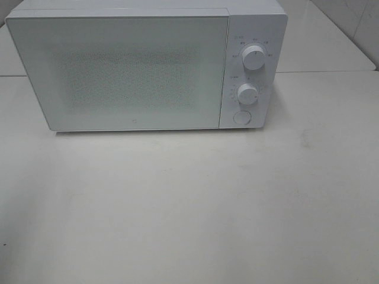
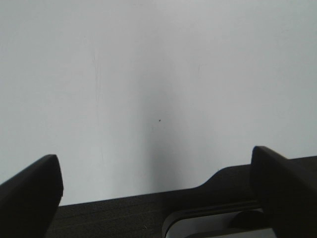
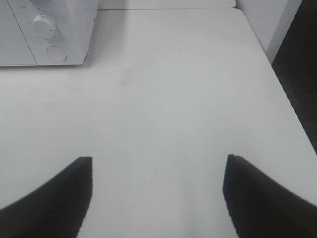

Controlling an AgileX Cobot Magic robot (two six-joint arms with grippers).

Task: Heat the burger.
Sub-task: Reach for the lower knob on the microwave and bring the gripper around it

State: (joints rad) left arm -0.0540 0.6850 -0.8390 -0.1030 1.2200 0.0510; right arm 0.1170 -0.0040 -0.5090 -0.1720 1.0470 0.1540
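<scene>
While door (image 1: 118, 74) is shut, one microwave (image 1: 145, 68) | two knobs (image 1: 253, 57) (image 1: 247, 93) | two end effectors (image 2: 154, 153) (image 3: 158, 157) wide

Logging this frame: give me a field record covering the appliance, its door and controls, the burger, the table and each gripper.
appliance: white microwave, at the back of the table
door: door closed, nothing discernible through its window
controls: upper knob, lower knob, round button below them
burger: not visible in any view
left gripper: open, empty, over a plain white surface
right gripper: open, empty, above the table, facing the microwave's control side
arms in high view: none visible
</scene>
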